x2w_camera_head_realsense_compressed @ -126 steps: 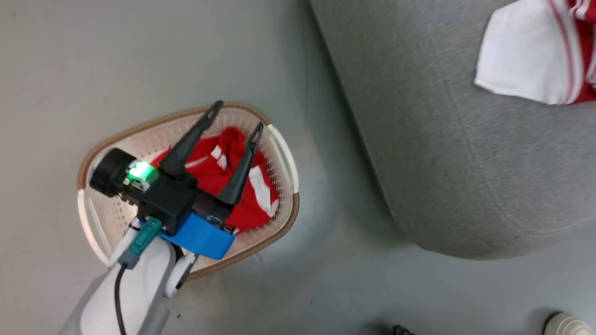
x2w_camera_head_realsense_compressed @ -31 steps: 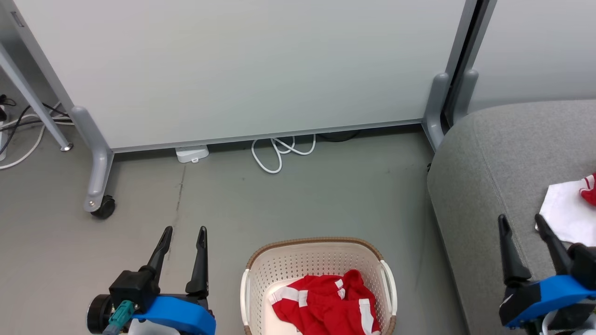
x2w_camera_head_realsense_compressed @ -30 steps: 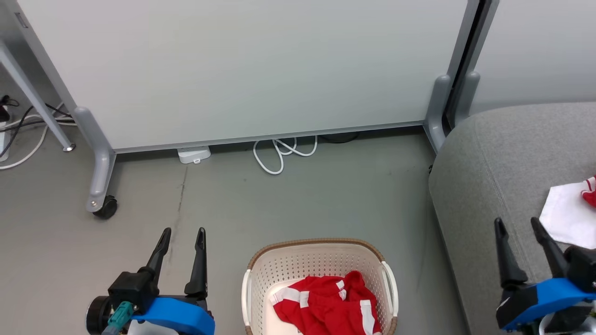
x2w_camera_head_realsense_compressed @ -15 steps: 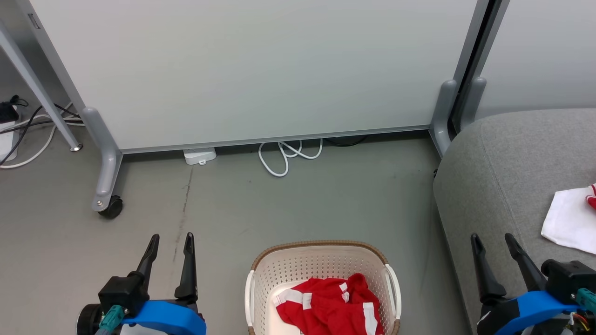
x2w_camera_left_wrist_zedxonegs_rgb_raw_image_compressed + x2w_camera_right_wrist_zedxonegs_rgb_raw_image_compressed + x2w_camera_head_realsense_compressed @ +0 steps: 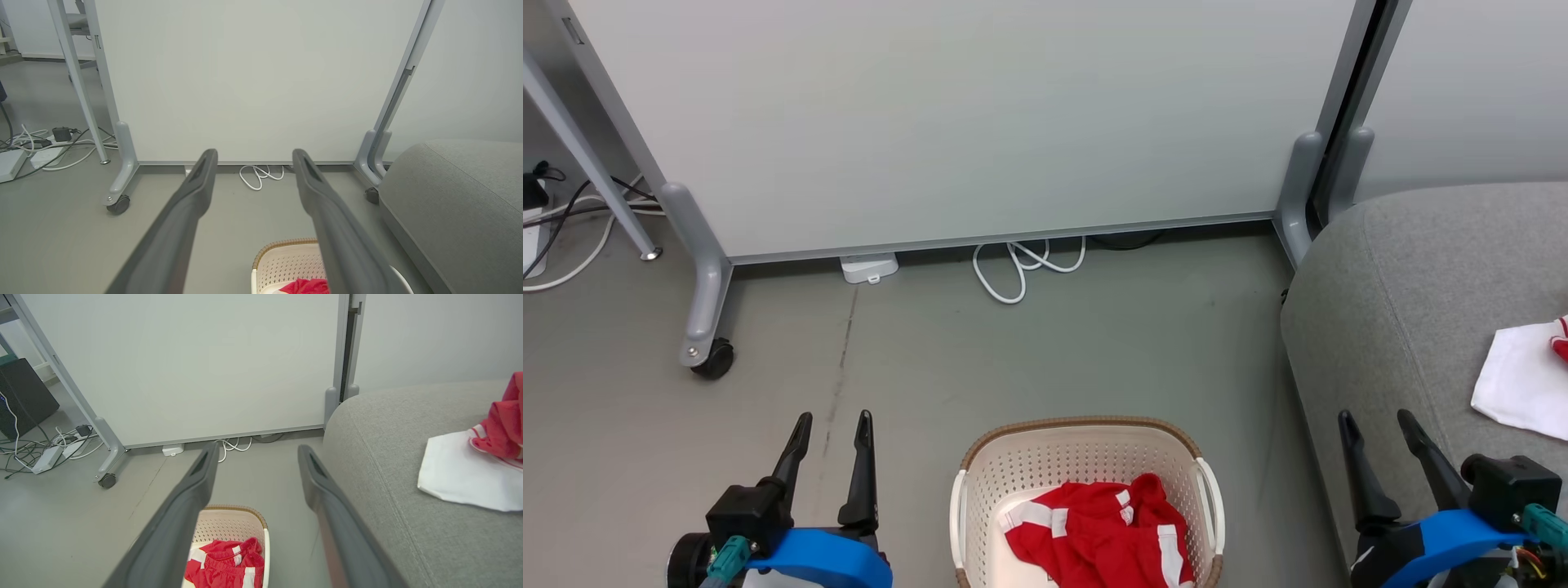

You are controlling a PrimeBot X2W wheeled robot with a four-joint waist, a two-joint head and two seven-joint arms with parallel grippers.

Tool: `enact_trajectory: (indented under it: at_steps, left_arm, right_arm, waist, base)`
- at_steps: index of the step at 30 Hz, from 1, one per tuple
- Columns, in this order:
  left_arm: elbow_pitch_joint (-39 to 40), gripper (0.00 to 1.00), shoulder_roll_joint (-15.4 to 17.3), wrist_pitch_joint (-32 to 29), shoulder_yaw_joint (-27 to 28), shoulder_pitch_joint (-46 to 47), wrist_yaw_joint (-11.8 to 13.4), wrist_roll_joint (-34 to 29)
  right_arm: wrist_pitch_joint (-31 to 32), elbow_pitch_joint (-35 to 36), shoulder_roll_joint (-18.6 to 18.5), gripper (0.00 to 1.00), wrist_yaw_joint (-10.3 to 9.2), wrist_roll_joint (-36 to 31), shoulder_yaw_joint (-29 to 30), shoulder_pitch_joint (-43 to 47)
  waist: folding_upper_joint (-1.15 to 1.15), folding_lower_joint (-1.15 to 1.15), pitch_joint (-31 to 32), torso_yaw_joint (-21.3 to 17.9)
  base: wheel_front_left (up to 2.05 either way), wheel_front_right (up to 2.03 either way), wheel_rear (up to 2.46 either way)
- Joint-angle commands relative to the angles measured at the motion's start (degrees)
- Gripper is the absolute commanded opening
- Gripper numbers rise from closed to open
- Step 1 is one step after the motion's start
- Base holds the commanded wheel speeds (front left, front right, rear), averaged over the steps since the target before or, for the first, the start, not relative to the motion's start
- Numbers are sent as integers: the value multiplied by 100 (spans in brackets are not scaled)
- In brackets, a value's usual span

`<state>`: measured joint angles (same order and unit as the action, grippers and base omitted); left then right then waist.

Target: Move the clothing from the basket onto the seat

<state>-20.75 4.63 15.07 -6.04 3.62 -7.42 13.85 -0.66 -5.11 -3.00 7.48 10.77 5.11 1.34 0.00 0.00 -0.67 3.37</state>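
1. To the left of the basket [image 5: 1086,425], over the bare floor [image 5: 1013,359], the left jaws are standing spread wide and gripping nothing. To the basket's right, over the rounded edge of the seat [image 5: 1405,310], the right jaws are spread just as wide and are likewise holding nothing.
2. Inside the basket, the clothing [image 5: 1094,531] is lying in a crumpled heap of bright red fabric crossed by white stripes and small white panels. It is crowding the basket's right half, and the cream bottom is showing at the left.
3. Well to the right of the basket, a second garment [image 5: 1523,384] is lying on the seat. The head view is catching mostly its flat white panel, with a sliver of red at the frame edge.
4. The right wrist view is giving more of that garment: a bunched red, white-striped part [image 5: 500,420] is rising on the side turned away from the basket.
5. Far to the basket's left, the right wrist view is also taking in a black box [image 5: 24,396] and a power strip [image 5: 47,459] among tangled cables.
6. Beyond the basket, a pale partition [image 5: 972,122] is standing on grey legs, one ending in a caster [image 5: 712,359], and a white cable [image 5: 1021,265] is coiling at its foot.
7. The left wrist view is showing the basket's far rim and a scrap of red cloth at its bottom edge.
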Motion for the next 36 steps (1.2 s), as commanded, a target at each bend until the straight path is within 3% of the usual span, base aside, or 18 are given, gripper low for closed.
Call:
enact_trajectory:
  at_steps: [1,12,23,29,36]
  left_arm:
    - [-16,100,-5,15,5,31,-9,-30]
    - [13,100,-1,15,-35,175,-9,-25]
    - [-2,100,52,15,-220,709,-9,-67]
    - [-144,100,92,15,-466,1153,-9,-57]
    - [-505,100,265,15,-837,1708,-9,-90]
  right_arm:
    - [-28,-17,14,100,3,55,-6,-74]
    - [-30,19,15,100,2,44,-86,-247]
    - [-110,246,13,100,2,-54,-255,-890]
    - [-171,276,13,100,3,-106,-443,-1405]
    - [-329,300,13,100,2,31,-783,-2000]
  waist:
    - [0,0,-13,-4]
    - [0,0,-360,-91]
    - [0,0,-1532,-367]
    - [0,0,-2333,-687]
    - [0,0,-3207,-1330]
  base:
    - [0,0,0]
    - [0,0,0]
    - [0,0,0]
    - [0,0,0]
    - [0,0,0]
